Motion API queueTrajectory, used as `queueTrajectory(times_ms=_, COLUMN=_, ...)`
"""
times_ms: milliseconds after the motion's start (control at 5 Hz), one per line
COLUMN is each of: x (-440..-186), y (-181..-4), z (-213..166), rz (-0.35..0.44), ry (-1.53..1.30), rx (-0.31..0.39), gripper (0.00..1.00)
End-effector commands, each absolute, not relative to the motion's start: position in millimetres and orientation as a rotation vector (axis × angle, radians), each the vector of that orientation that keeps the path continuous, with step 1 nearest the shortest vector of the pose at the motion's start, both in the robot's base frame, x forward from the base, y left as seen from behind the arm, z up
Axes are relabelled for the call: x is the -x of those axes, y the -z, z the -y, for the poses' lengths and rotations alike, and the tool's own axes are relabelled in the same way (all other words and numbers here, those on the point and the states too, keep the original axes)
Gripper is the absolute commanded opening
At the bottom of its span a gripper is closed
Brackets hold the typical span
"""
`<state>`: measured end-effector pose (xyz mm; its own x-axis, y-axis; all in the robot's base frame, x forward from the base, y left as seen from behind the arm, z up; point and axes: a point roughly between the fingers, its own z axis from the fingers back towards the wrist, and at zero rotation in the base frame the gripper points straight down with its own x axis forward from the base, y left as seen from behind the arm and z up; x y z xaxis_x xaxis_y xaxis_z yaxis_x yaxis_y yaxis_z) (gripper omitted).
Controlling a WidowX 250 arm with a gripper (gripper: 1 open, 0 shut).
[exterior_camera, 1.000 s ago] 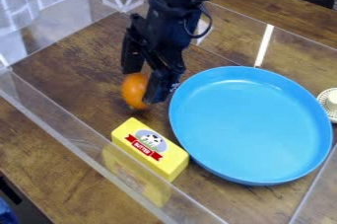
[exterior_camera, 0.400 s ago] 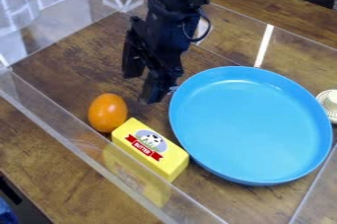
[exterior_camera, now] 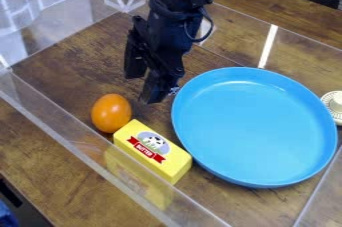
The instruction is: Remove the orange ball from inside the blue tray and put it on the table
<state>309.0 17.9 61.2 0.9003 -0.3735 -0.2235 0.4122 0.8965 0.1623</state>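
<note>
**Orange ball on the table, outside the blue tray**

The orange ball (exterior_camera: 111, 113) lies on the bare wood of the table (exterior_camera: 80, 56), close to the clear wall along the table's left edge. It touches, or almost touches, the upper corner of a yellow block (exterior_camera: 151, 150) with a printed label (the label shows a small cow above a red banner). The blue tray (exterior_camera: 254, 126) sits toward the right side of the table and nothing is inside it. Between the ball and the tray's rim there is a strip of wood.

The black gripper (exterior_camera: 152, 79) hangs above the table, just beside the left rim of the tray and apart from the ball. It points steeply downward. Its fingers hold nothing; there is a gap between them, but from this angle I cannot tell how wide it is.
</note>
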Motion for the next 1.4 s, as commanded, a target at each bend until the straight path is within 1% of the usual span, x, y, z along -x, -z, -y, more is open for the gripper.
queueTrajectory(times_ms=0, x=-314.2, y=-78.5, z=-28.7, rz=-0.122, ry=0.378, rx=-0.222, gripper=1.0)
queueTrajectory(times_ms=200, x=-314.2, y=-78.8, z=-31.1, rz=-0.118, ry=0.382, rx=-0.223, gripper=1.0)
queueTrajectory(times_ms=600, x=-309.8, y=-59.8, z=-39.2, rz=-0.116, ry=0.376, rx=-0.214, gripper=1.0)
queueTrajectory(times_ms=1200, x=-303.6, y=-30.8, z=-50.1, rz=-0.134, ry=0.346, rx=-0.195, gripper=1.0)
